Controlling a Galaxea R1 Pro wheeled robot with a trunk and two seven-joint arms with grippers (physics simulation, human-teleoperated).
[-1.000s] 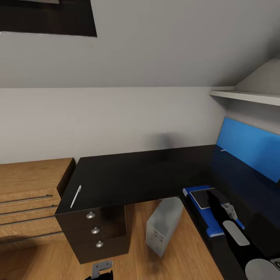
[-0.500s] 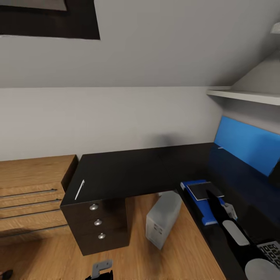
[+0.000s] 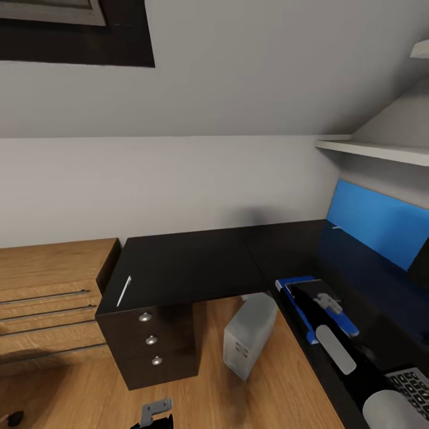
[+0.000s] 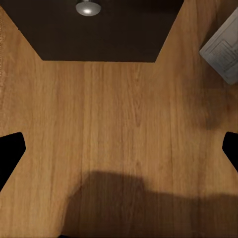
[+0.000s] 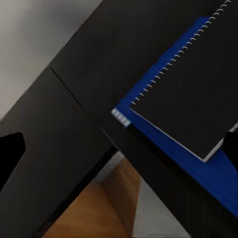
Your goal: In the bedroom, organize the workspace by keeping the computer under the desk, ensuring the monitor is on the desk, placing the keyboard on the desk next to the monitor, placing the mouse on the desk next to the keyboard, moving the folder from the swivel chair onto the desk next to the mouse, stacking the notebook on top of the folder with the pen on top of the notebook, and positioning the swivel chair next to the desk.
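The pen [image 3: 123, 291] is what I have left to fetch: it lies flat near the left edge of the worktop [image 3: 190, 262], above the drawer unit [image 3: 149, 348], well apart from the notebook [image 5: 193, 99] that already rests on the folder [image 3: 314, 311]. It looks light, stiff and thin, likely to roll or skid on the glossy surface, so I would pinch it across its middle from above. My right fingers [image 5: 119, 148] hang over the notebook's corner, spread wide with nothing between them. My left fingers [image 4: 119, 148] are likewise spread and empty above the floor [image 4: 114, 124], near the computer [image 3: 250, 333], which stands under the worktop. The keyboard [image 3: 411, 381] is cut off at the frame's corner. The dark shape at the right edge may be the monitor, though I cannot be sure.
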